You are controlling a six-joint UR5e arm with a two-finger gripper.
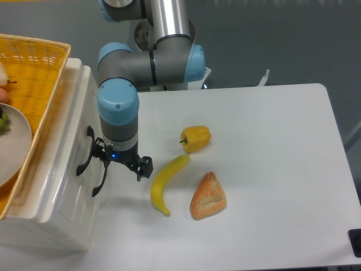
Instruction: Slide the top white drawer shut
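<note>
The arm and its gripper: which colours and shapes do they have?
The arm has polished silver tubes and grey joint housings with round light-blue caps. The gripper at its end is small and black, with a tiny blue light on its body. No loose cables show.

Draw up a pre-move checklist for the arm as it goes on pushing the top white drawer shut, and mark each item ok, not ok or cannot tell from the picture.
1. Gripper is at the drawer front, beside the black handles: ok.
2. Gripper touches the top white drawer: cannot tell, the wrist hides the contact.
3. Drawer fully closed: cannot tell from this angle.
4. Gripper open or shut: cannot tell.
5. Banana lies clear of the push path, on the table away from the chest: ok.
6. Yellow pepper and bread lie farther from the chest than the banana: ok.
</note>
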